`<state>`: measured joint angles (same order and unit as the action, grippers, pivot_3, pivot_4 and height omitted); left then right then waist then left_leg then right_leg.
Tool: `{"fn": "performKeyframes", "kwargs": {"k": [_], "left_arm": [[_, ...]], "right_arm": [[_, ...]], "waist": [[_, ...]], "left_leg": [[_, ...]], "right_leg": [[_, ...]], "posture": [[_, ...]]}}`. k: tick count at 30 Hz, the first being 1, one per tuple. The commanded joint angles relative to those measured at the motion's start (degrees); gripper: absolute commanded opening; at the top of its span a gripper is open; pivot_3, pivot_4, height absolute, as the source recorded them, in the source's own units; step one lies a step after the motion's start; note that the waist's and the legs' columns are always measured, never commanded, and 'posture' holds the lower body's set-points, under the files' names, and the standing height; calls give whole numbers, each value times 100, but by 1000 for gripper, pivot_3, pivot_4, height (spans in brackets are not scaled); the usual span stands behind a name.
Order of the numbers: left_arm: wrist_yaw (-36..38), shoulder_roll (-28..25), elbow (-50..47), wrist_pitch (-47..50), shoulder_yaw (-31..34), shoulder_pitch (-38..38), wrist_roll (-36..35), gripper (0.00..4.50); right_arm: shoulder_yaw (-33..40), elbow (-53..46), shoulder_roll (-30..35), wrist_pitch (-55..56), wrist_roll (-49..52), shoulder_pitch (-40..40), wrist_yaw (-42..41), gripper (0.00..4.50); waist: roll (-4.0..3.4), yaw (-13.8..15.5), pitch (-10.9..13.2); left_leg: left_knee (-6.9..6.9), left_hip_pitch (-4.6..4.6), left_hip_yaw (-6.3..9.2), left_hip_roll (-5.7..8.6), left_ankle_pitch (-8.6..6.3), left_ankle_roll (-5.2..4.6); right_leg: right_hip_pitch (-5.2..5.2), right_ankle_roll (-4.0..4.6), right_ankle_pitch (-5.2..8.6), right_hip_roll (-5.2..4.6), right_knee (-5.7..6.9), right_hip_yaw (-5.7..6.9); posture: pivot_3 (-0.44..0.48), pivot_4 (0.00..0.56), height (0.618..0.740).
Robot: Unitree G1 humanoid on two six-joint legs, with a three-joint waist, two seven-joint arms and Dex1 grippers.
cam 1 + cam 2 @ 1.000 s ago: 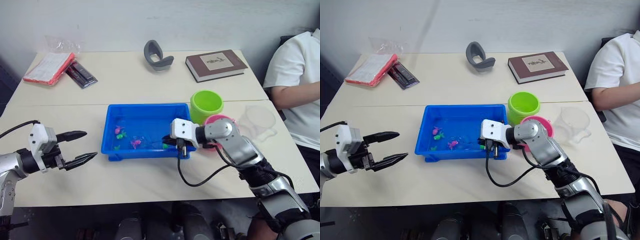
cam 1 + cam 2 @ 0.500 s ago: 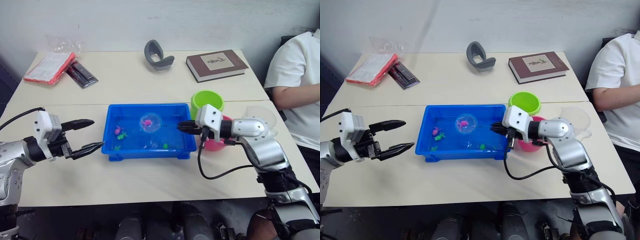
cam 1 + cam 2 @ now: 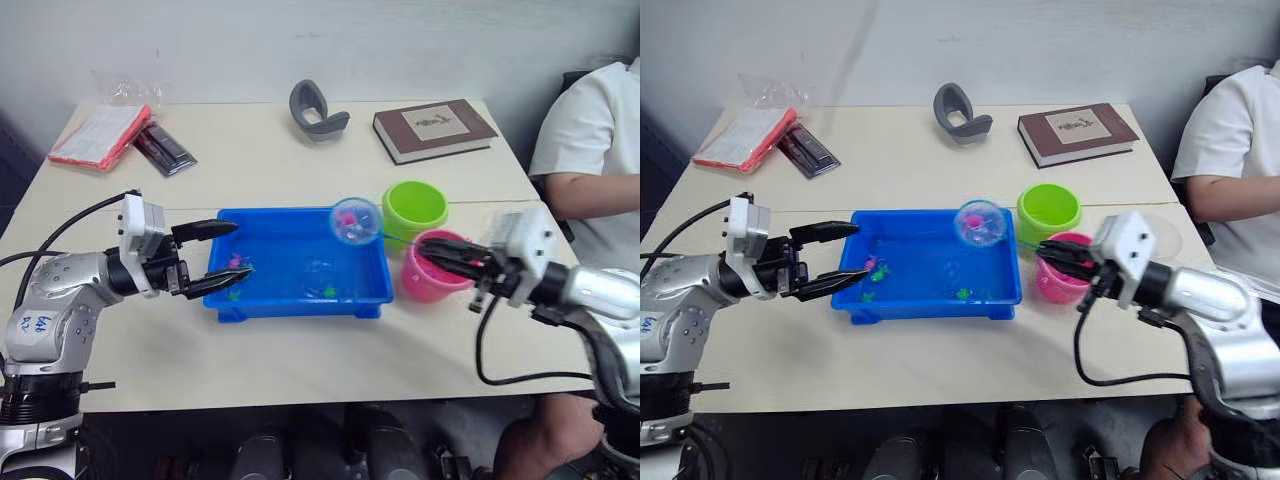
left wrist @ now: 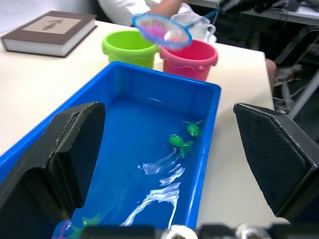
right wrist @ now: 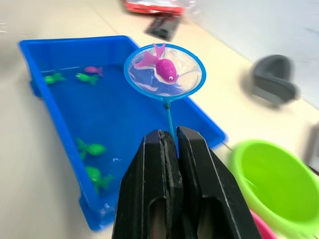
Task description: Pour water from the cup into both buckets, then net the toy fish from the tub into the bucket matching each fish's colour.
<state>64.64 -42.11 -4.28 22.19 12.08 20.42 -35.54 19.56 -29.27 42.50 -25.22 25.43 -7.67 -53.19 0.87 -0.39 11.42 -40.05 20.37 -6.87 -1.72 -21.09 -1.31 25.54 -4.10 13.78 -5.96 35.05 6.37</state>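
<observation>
One pink fish point(image 5: 162, 67) is sitting in the net point(image 3: 356, 221) right now, lifted clear of the tub point(image 3: 300, 262) and hanging over its end nearest the two buckets, so we're somewhere in the netting stage. The pouring looks done as far as I can judge: the cup point(image 3: 1159, 237) sits by the right edge of the worktop behind the right arm and I can't make out any water in it, though I also can't see into the pails well enough to confirm they're wet. Still left in the tub: a couple of green fish point(image 4: 182, 142) by its bucket end and a pink and green bunch at the other end, so plenty of scoops to go. The right gripper point(image 3: 447, 255) has its jaws clamped tight on the net's thin handle. The handle runs roughly along the worktop's long direction, hoop pointing toward the left edge and tilted a bit downward, mesh face up with the fish resting in it. The pink bucket point(image 3: 433, 268) is right under the handle, the green bucket point(image 3: 414, 208) just behind it toward the back edge. The left gripper point(image 3: 208, 256) has its jaws spread wide, hovering at the tub's far end, holding nothing
</observation>
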Motion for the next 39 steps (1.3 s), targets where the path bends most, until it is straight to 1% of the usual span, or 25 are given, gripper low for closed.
{"fn": "performKeyframes", "kwargs": {"k": [1, 4, 7, 9, 12, 13, 16, 21, 27, 30, 32, 39], "left_arm": [[176, 138, 222, -180, -191, 274, 66, 4438], [281, 245, 429, -288, -346, 469, 139, 4438], [464, 286, 494, -138, -480, 532, 54, 4438], [525, 332, 495, -166, -557, 540, 94, 4438], [521, 393, 567, -255, -578, 587, 149, 4438], [519, 412, 587, -276, -585, 601, 160, 4438], [501, 504, 623, -335, -614, 613, 182, 4438], [417, 636, 573, -353, -597, 576, 198, 4438], [292, 746, 516, -384, -576, 552, 197, 4438], [245, 773, 509, -393, -568, 542, 194, 4438], [213, 800, 504, -405, -577, 532, 190, 4438], [150, 872, 508, -444, -596, 536, 196, 4438]], "right_arm": [[951, -460, 170, 224, 25, 627, 42, 0], [1515, -542, 225, 508, -179, 1157, 84, 0], [1997, -302, 232, 1301, -890, 1788, 131, 0], [2093, 44, 251, 1996, -1459, 2132, 218, 0], [1999, 534, 342, 3367, -2194, 2359, 366, 0], [1981, 738, 383, 3891, -2526, 2379, 530, 0], [1940, 1167, 379, 4787, -3694, 2280, 1478, 0], [1704, 1471, 491, 6148, -5056, 2249, 2523, 0], [1527, 1902, 513, 6868, -6030, 2388, 3523, 0], [1491, 1968, 522, 7045, -6322, 2416, 3908, 0], [1460, 2001, 534, 7064, -6453, 2384, 4109, 0], [1133, 2122, 668, 7071, -6663, 2466, 4379, 0]], "waist": [[0, 44, 0], [0, 79, 0], [0, 124, 0], [1, 130, -1], [0, 106, -1], [0, 98, -1], [0, 55, -1], [0, 15, -1], [0, 34, -1], [0, 26, -1], [0, 20, -1], [0, 12, -1]], "left_leg": [[0, -2, 0, 0, 0, 0], [-2, -5, -4, -1, 0, 0], [-2, -6, -7, 1, 1, -2], [-1, -7, -10, -2, 0, -1], [-2, -10, -20, -1, -1, -3], [-2, -15, -23, 0, -1, -3], [-1, -19, -23, -3, 2, 2], [-1, -20, -23, -5, 6, 9], [-2, -19, -21, -4, 8, 11], [-2, -18, -19, -4, 8, 11], [-2, -19, -20, -4, 8, 11], [-1, -20, -18, -7, 10, 13]], "right_leg": [[-3, -1, 0, 8, -1, -3], [-4, -4, -2, 16, -1, -12], [-5, -7, -4, 19, -6, -17], [-6, -7, -4, 27, -7, -20], [-6, -10, -6, 28, -11, -28], [-6, -10, -6, 28, -19, -33], [-6, -9, -5, 29, -20, -35], [-5, -7, -3, 29, -15, -44], [-6, -7, -3, 28, -14, -54], [-6, -6, -3, 27, -15, -59], [-6, -6, -3, 27, -14, -61], [-6, -3, -1, 30, -13, -78]], "posture": [[0, 150, 740], [0, 150, 740], [0, 150, 740], [0, 150, 740], [0, 150, 740], [0, 150, 740], [0, 150, 740], [0, 150, 740], [0, 150, 740], [0, 150, 740], [0, 150, 740], [0, 150, 740]]}}
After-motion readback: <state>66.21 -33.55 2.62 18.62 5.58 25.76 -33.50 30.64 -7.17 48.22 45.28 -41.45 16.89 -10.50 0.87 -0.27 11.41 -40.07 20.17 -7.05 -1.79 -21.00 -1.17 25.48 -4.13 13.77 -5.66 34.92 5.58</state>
